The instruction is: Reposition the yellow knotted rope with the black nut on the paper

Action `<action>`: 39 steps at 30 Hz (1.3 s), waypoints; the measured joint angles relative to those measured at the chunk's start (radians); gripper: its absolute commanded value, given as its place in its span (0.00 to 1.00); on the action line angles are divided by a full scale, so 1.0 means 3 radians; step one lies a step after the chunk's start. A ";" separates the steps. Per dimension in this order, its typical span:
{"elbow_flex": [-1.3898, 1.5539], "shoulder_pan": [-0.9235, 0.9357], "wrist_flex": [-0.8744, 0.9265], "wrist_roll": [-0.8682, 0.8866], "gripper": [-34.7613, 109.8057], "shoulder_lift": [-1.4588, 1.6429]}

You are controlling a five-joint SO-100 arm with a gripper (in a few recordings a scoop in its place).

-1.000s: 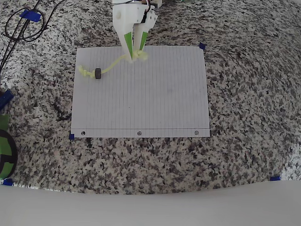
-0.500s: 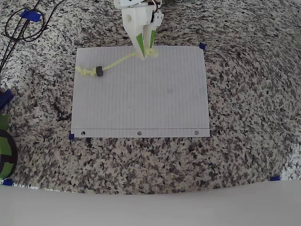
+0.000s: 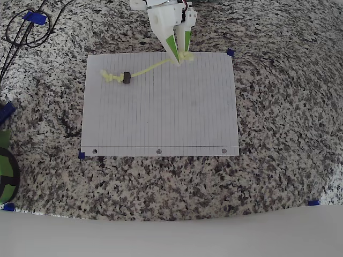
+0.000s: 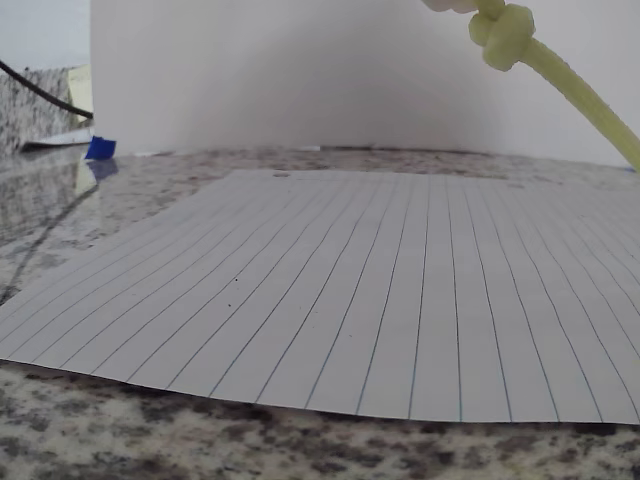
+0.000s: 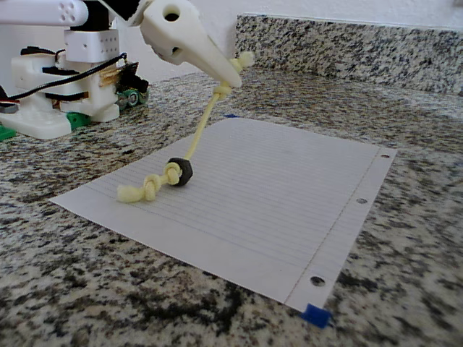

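Observation:
The white lined paper (image 3: pixel 161 118) lies flat on the granite counter. My white-and-green gripper (image 3: pixel 179 58) hangs over its far edge, shut on one knotted end of the yellow knotted rope (image 3: pixel 153 68). That end is lifted; the rope slopes down to the left, where the black nut (image 3: pixel 127 77) and the other knot rest on the paper. In the fixed view the gripper (image 5: pixel 233 72) holds the rope (image 5: pixel 202 126) well above the sheet, with the nut (image 5: pixel 179 171) lying on the paper (image 5: pixel 289 195). The wrist view shows the held knot of the rope (image 4: pixel 505 38) above the paper (image 4: pixel 380 300).
Black cable loops (image 3: pixel 27 27) lie at the counter's far left. A green and black object (image 3: pixel 5 171) sits at the left edge. Blue tape marks (image 3: pixel 230 52) dot the paper's corners and the counter. The arm's base (image 5: pixel 65 94) stands behind the paper, before a pale wall (image 5: pixel 362 47).
The gripper has moved right along the paper's far edge with the rope end in it. The nut and the trailing knot have been dragged to the right across the paper.

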 measured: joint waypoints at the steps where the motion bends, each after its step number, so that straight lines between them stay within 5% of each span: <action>1: 0.0010 0.0000 0.0000 -0.0051 0.24 -0.0015; 3: 0.0041 -0.0015 -0.0031 -0.0189 0.25 -0.0026; 6: 0.0077 -0.0015 -0.0041 -0.0368 0.49 0.0056; 9: 0.0077 -0.0015 -0.0051 -0.0619 0.63 0.0133; 14: 0.0077 -0.0015 -0.0082 -0.0905 0.66 0.0133; 22: 0.0077 -0.0026 -0.0307 -0.1273 0.53 0.0133; 27: 0.0077 0.0107 -0.0404 -0.1375 0.24 0.0107; 32: 0.0077 0.0169 -0.0695 -0.1672 0.24 -0.0123; 39: 0.0077 0.0291 -0.1084 -0.2833 0.24 -0.0312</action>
